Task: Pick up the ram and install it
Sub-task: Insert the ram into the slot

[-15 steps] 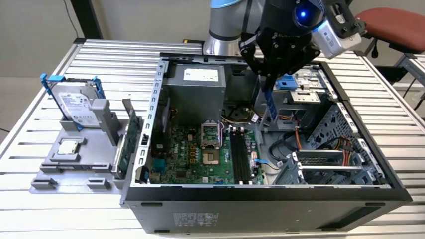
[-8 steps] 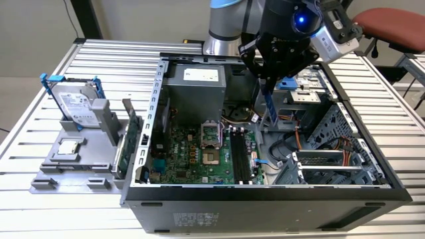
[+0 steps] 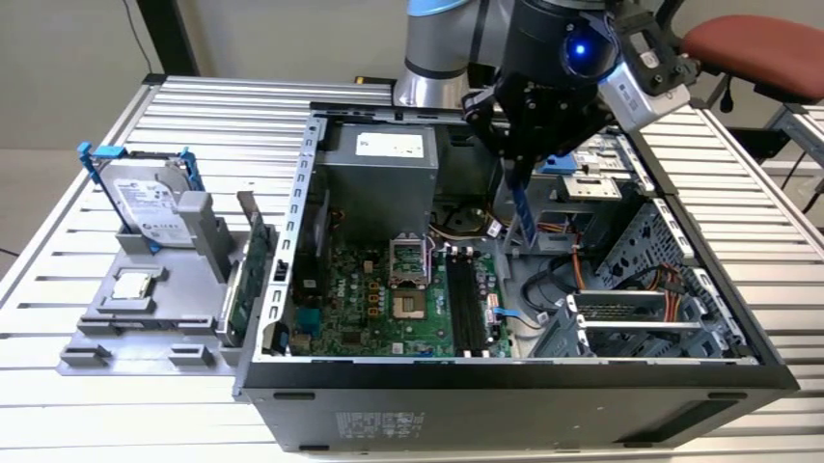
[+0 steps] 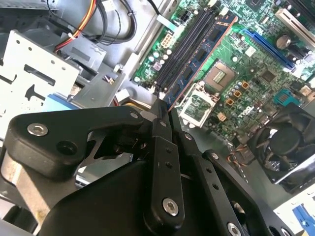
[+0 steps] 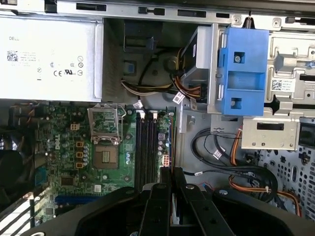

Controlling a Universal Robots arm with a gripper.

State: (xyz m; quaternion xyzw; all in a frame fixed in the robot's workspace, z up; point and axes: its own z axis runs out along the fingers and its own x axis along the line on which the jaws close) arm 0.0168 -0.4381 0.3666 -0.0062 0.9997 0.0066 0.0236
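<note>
Pinching ram (image 3: pixel 524 217) upright, claw (image 3: pixel 516 157) closed above motherboard (image 3: pixel 373 289).

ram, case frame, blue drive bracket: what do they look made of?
ram: bluish circuit-board laminate, matte, thin flat stick; probably fibreglass board.
case frame: bare sheet metal, dull grey, punched holes and folded edges; likely steel.
blue drive bracket: moulded plastic, going by its even colour, soft sheen and rounded ribs.

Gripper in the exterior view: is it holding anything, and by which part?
The black gripper grips the long, narrow, dark bluish ram stick by its upper end; the rest hangs down over the open computer case.
</note>
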